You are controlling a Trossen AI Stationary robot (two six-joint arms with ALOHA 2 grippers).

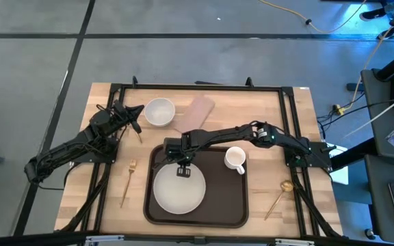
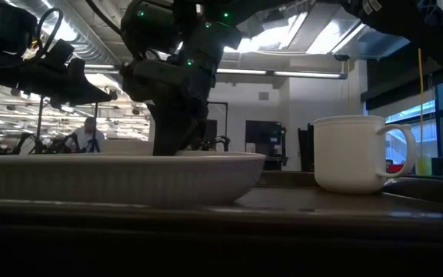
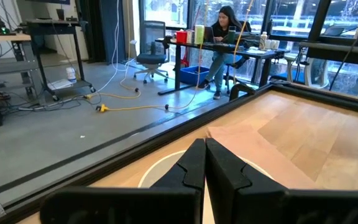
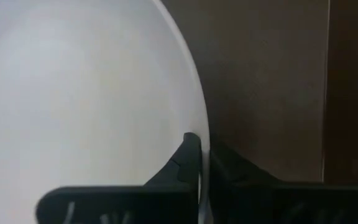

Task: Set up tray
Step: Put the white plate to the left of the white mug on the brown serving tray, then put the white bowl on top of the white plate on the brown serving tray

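Currently the right gripper (image 1: 182, 170) pinches the far rim of the white plate (image 1: 178, 189), resting on the tray (image 1: 228, 205) at table centre (mug (image 1: 235, 159) alongside). Next: release cleanly. Left gripper (image 1: 137, 127) waits closed, far left.

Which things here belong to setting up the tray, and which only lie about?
Part of the job:
tray
white plate, its rim pinched by the right tool
mug
bowl
napkin
fork
spoon

Lying about:
cables on the floor
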